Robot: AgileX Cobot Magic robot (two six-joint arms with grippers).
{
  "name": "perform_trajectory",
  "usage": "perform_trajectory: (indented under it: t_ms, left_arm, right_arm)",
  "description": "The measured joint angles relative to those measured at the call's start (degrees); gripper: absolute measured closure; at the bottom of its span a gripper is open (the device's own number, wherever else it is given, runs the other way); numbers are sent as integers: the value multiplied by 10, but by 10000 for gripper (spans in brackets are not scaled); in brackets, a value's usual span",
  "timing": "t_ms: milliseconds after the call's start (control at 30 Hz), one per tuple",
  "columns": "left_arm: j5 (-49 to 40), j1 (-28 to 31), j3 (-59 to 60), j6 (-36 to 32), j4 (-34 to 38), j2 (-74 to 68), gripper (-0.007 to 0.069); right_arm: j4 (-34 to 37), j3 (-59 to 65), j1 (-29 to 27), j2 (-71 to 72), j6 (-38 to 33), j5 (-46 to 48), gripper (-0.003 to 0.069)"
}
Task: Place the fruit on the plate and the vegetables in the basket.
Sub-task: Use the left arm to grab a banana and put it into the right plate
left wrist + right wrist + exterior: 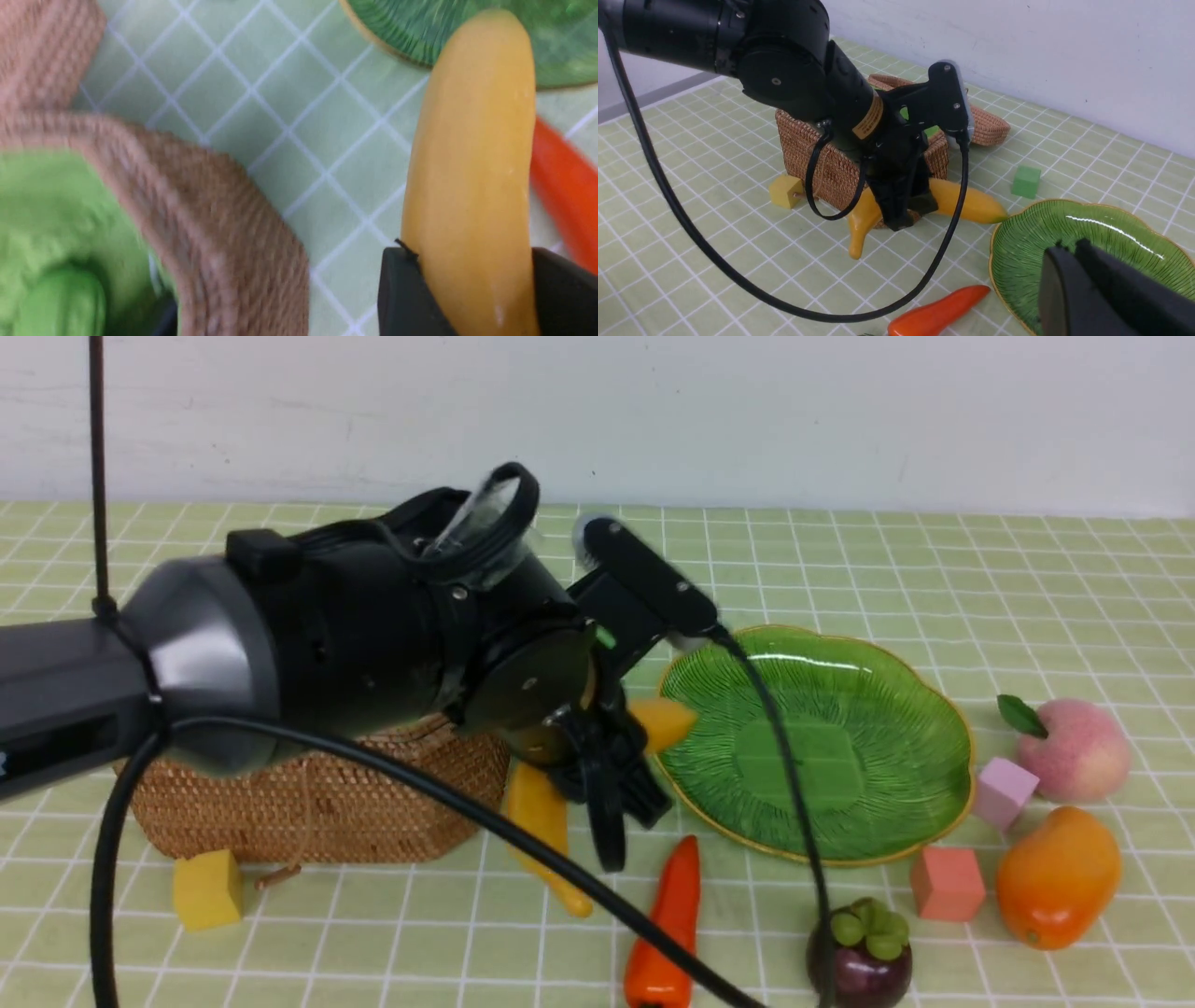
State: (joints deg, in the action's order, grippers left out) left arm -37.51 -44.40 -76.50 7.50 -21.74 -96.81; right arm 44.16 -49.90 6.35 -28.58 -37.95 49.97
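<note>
- A plain white wall [747,411] runs along the whole far edge of the counter [1027,569]. It is matte, with a few small dark specks and faint scuffs.
- A pale green cloth [934,541] covers the counter. Thin white lines cross it into a grid of squares that reaches the foot of the wall.
- A thin shadowed seam [840,509] marks the far edge, where cloth and wall meet.
- In the right wrist view a grey strip [654,95] lies along one side edge of the counter. What it is cannot be told.
- The light is soft and even, and the shadows on the cloth are faint and short.
</note>
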Motion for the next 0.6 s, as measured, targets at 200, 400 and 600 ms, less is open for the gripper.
perform_trajectory:
  t_ms: [200, 400, 600]
  left_arm:
    - [100, -26, -76, -49, 0, -46, 321]
    - [158, -27, -210, -60, -1, -183, 321]
    - [175, -27, -269, -62, -7, -247, 321]
  right_arm:
    - [2, 0, 0, 0, -6, -4, 624]
    - [0, 0, 0, 0, -6, 7, 624]
    - [-18, 0, 0, 0, -6, 7, 624]
